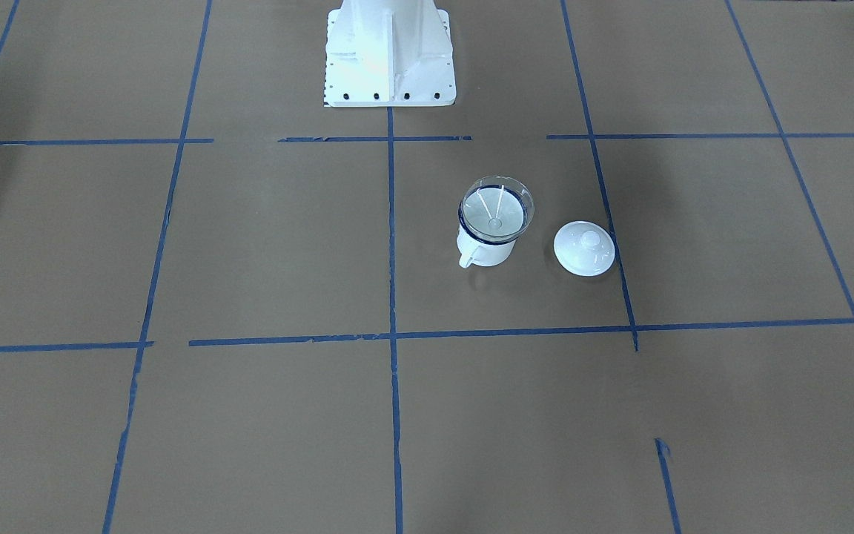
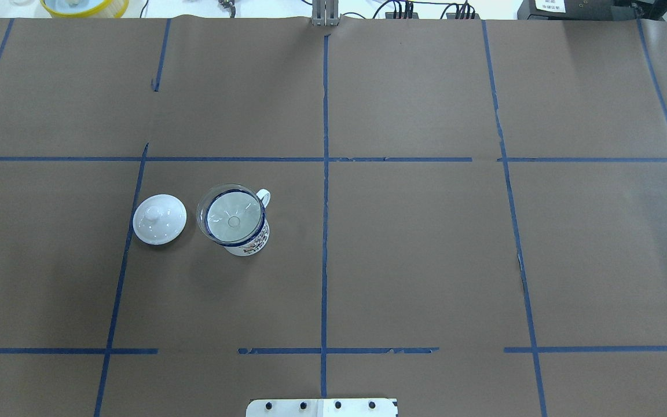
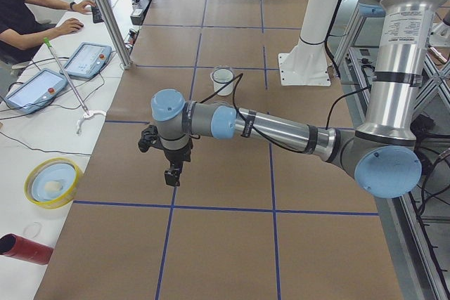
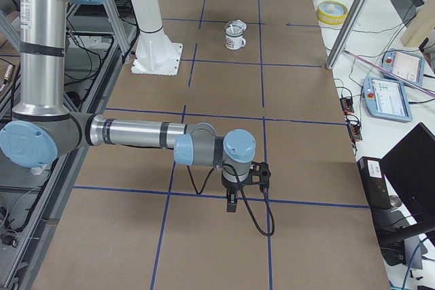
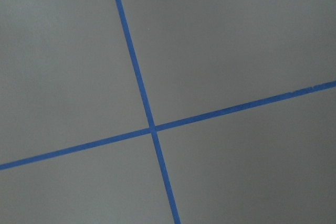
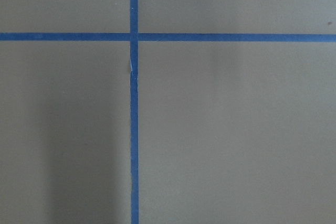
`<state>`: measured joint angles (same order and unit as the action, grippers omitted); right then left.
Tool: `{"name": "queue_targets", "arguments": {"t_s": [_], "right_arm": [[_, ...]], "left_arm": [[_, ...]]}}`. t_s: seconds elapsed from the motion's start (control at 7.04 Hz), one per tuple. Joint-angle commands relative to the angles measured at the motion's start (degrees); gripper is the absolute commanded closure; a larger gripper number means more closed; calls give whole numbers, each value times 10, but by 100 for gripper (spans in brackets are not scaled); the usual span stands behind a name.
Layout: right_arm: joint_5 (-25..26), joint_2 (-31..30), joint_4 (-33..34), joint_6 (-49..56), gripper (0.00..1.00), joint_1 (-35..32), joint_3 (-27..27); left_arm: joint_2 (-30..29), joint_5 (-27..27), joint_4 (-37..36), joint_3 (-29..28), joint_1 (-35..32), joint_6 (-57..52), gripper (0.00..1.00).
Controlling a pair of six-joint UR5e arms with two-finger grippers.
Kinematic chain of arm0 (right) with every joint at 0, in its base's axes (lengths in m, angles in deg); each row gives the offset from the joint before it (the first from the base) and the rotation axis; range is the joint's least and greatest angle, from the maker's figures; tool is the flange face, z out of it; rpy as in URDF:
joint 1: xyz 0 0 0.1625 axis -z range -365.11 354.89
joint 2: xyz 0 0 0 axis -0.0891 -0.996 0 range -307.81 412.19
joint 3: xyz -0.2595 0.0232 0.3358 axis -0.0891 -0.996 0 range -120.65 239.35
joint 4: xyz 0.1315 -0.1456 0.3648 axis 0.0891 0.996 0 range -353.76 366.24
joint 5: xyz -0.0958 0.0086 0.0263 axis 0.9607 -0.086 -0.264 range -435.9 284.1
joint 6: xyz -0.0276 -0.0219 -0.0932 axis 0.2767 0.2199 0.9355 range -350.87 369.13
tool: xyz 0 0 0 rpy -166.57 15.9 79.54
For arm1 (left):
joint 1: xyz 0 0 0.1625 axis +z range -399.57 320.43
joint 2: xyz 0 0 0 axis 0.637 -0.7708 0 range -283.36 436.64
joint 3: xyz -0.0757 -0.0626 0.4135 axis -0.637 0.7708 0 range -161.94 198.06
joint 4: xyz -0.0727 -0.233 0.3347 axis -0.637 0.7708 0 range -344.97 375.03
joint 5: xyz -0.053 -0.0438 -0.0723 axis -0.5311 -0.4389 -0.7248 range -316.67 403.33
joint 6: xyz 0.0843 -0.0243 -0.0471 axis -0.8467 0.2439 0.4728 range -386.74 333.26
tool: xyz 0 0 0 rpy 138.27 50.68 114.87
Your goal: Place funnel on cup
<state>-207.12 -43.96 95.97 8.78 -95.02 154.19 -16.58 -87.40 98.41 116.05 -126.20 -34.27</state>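
The clear funnel point(image 1: 495, 208) sits upright in the mouth of the white cup point(image 1: 485, 251) with the blue rim, spout down inside it. From overhead the funnel point(image 2: 232, 213) covers the cup point(image 2: 250, 242), whose handle points away from the robot. No gripper touches them. My left gripper point(image 3: 171, 173) hangs over bare table far from the cup point(image 3: 223, 81); I cannot tell whether it is open or shut. My right gripper point(image 4: 232, 205) hangs low at the other end, far from the cup point(image 4: 235, 35); its state I cannot tell either. Both wrist views show only brown paper and blue tape.
A white knobbed lid point(image 1: 584, 248) lies on the table beside the cup, also seen from overhead as the lid point(image 2: 159, 219). The robot's white base point(image 1: 390, 52) stands behind. Off the table's edge are a yellow bowl point(image 3: 53, 182), tablets and a seated person point(image 3: 21, 12).
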Motion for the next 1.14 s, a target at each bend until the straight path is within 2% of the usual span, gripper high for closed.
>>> {"name": "queue_targets", "arguments": {"t_s": [0.0,0.14,0.28,0.99], "right_arm": [[0,0,0,0,0,0,0],[0,0,0,0,0,0,0],[0,0,0,0,0,0,1],[0,0,0,0,0,0,0]], "left_arm": [[36,-32,6,-2,-1,-3,0],[48,-77,6,-9,-1,-3,0],[48,-80,6,-11,-1,-3,0],[48,-43,14,-13,-33,-2,0]]}}
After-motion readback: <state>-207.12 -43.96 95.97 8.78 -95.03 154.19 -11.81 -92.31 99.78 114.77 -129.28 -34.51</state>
